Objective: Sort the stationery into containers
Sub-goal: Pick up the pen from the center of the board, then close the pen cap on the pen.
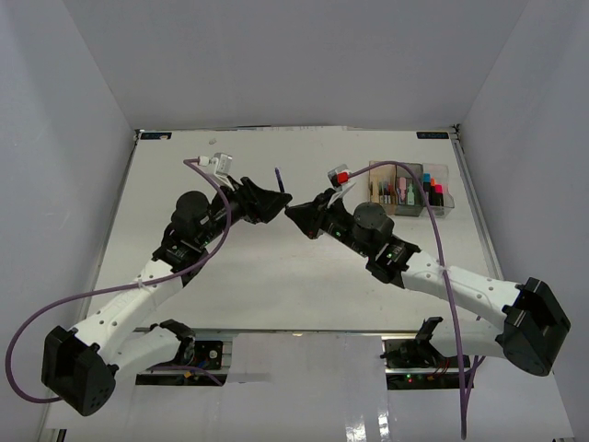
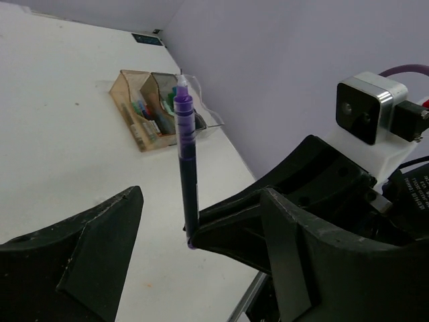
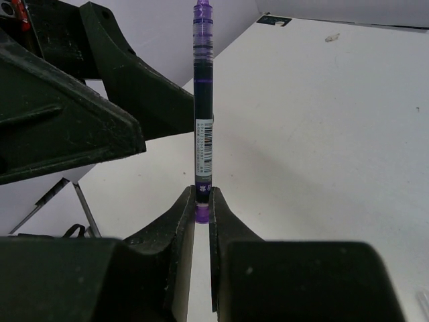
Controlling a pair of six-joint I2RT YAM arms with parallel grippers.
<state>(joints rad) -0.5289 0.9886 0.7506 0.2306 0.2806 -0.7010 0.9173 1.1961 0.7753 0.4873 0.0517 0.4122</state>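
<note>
A thin dark pen with a purple cap (image 3: 203,100) stands upright in my right gripper (image 3: 202,196), which is shut on its lower purple end. In the top view the pen (image 1: 279,180) sticks up where both grippers meet at mid-table. My left gripper (image 2: 201,201) is open, its fingers (image 2: 100,228) on either side of the pen (image 2: 187,161) without touching it; in the top view it (image 1: 274,203) faces my right gripper (image 1: 294,216). The three adjoining bins (image 1: 405,168), amber, grey and clear, stand at the far right and hold several markers and highlighters (image 1: 433,195). They also show in the left wrist view (image 2: 127,80).
White walls enclose the table on the left, back and right. A small clear item (image 3: 332,37) lies on the far part of the table. Purple cables (image 1: 433,230) loop over both arms.
</note>
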